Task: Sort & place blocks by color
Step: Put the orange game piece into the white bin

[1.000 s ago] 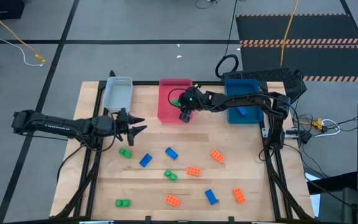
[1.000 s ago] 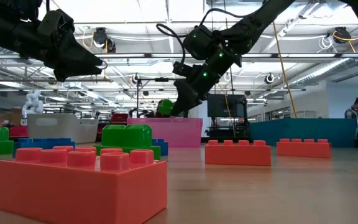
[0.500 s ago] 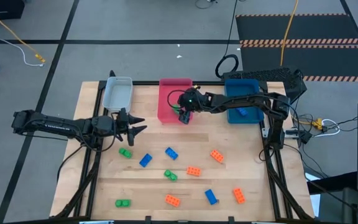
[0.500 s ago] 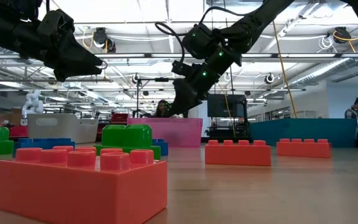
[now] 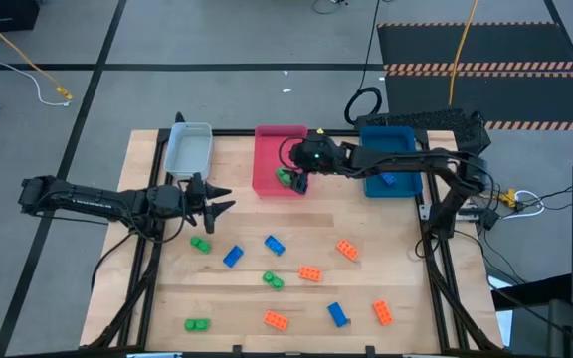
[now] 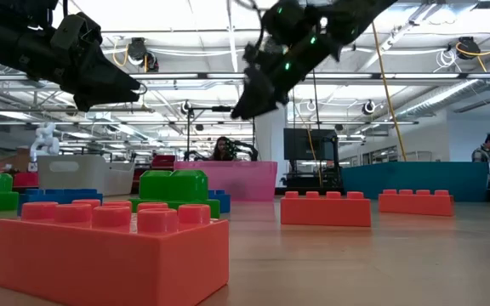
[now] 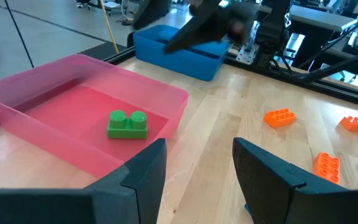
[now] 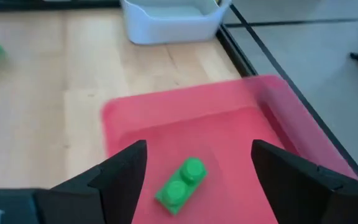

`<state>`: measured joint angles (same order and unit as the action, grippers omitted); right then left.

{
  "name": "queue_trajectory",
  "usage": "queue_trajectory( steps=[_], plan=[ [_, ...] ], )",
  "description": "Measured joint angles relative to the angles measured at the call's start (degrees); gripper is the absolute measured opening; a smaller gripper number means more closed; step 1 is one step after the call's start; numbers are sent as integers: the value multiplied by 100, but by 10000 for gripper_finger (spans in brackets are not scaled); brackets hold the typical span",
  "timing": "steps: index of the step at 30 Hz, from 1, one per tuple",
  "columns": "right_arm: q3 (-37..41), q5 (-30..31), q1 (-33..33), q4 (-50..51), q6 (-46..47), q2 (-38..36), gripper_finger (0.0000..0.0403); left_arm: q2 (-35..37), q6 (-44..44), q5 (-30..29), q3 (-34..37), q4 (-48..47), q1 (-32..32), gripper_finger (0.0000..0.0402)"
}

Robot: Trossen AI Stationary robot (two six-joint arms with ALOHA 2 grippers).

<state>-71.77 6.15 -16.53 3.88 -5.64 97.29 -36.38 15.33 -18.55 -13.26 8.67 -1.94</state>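
One green brick (image 5: 285, 177) lies in the pink tray (image 5: 270, 141), high view, just below the right gripper (image 5: 299, 180), which hangs over the tray's near end. Blue tray (image 5: 402, 139) holds one blue brick (image 5: 388, 180); grey tray (image 5: 189, 149) looks bare. About eleven loose bricks on the table: orange, blue and green, well apart from each other. Left gripper (image 5: 217, 200) hovers near the grey tray, nothing between its jaws.

Low view: right gripper (image 6: 249, 98) is up above the pink tray (image 6: 241, 180), holding nothing. An orange brick (image 6: 109, 246) fills the foreground.

Left wrist view: left fingers (image 7: 263, 171) part-spread and empty; green brick (image 7: 127, 124) sits flat on the pink tray floor, studs up.

Right wrist view: jaws wide apart, nothing held; green brick (image 8: 182, 185) lies free below them.

Handling, judged: bricks are light, rigid, smooth plastic, not fragile, and could slip or skid. Best pinched across the two long flat sides, below the studs.
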Motion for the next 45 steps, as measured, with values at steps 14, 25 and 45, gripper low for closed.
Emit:
queue_trajectory(
  steps=[14,25,45],
  plan=[
    [2,730,833,2273,442,-1295,285,-2,22,0,0,-40,-1,186],
    [1615,257,1223,944,910,-1659,285,-2,42,0,0,54,-2,186],
    [2490,493,1856,-714,594,-1650,285,-6,-258,237,-605,-551,-209,186]
  ],
)
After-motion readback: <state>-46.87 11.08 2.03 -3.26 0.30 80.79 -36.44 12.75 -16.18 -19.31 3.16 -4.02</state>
